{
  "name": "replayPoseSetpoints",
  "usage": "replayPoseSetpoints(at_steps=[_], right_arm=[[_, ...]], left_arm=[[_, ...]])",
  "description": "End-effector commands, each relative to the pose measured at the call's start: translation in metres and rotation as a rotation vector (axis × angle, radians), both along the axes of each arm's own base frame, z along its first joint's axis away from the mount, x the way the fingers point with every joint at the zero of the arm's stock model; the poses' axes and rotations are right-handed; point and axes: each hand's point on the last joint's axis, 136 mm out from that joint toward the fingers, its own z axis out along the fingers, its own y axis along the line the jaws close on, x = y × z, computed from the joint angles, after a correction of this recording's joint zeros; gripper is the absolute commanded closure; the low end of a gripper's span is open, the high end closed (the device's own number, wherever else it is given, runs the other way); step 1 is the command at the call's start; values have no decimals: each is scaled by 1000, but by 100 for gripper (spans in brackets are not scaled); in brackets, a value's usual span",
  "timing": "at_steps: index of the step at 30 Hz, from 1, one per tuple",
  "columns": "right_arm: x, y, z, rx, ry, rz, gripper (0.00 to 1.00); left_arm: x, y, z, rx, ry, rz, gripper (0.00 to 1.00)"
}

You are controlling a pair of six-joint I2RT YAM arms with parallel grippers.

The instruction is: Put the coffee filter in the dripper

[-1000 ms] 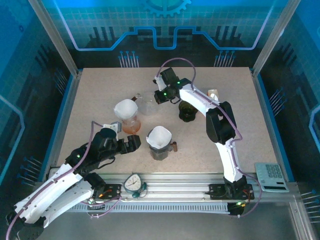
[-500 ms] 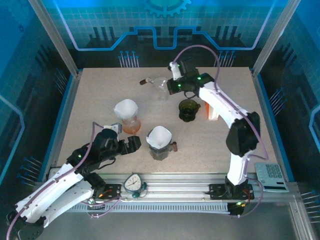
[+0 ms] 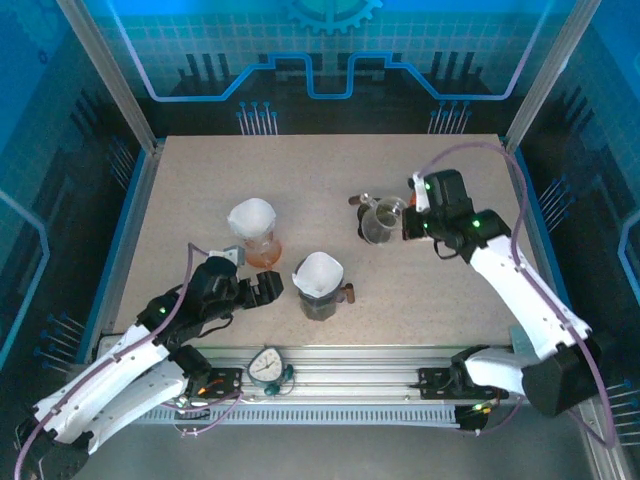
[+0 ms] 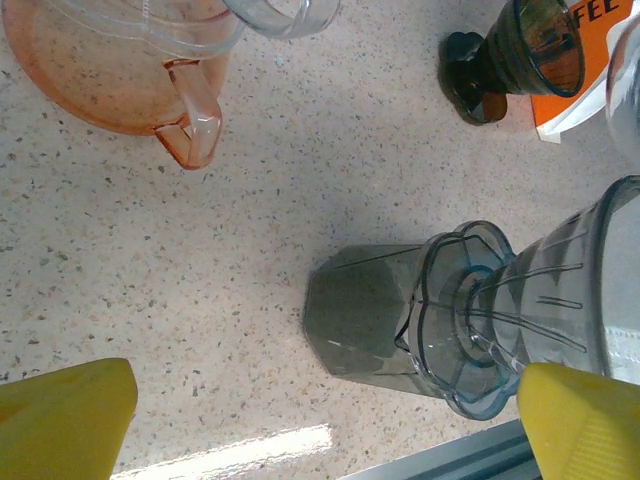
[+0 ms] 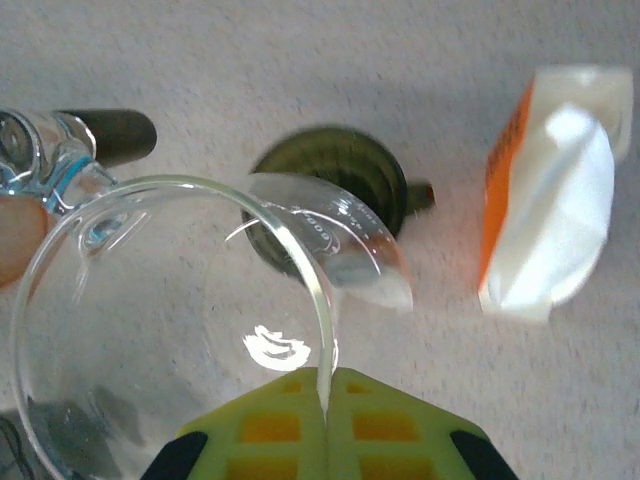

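Right claw [image 5: 325, 400] pinched on glass server [image 5: 150, 350] rim; green dripper [image 5: 330, 155] just beyond it. Keep server level, set down clear of dripper. Left claw [image 3: 262, 288] wide, holding nothing.

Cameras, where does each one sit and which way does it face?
Top external: above and behind the bases, looking down at the table; left arm and right arm show.
Left wrist: low, facing the grey dripper; open left gripper shows.
Right wrist: looking down past the right gripper, shut on the glass carafe.
Both wrist views share the green dripper.
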Motion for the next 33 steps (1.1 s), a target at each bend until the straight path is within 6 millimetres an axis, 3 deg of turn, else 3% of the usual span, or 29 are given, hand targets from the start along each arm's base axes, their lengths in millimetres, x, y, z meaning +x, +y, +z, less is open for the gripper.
replayPoseSetpoints(at_steps=[1, 7, 9, 17, 19, 22, 29, 33], right_arm=[[-15, -12, -15, 28, 22, -67, 100], [-24, -16, -58, 45, 87, -112, 99], [-28, -18, -84, 31, 135, -126, 99], [-28, -22, -116, 1, 182, -157, 95], [-28, -23, -118, -3, 188, -158, 91], [-29, -23, -116, -2, 183, -156, 76], [-33, -18, -88, 53, 118, -128, 39], [-43, -5, -67, 109, 73, -72, 35]], left_arm=[[3, -1, -1, -15, -3, 8, 1], [3, -2, 1, -17, -10, 1, 1], [3, -1, 2, -15, -11, 3, 1], [2, 1, 3, -11, -16, 8, 1], [2, 1, 2, -10, -14, 8, 1], [2, 1, 2, -11, -14, 9, 1], [2, 1, 2, -11, -12, 7, 1], [2, 2, 2, -8, -11, 11, 1]])
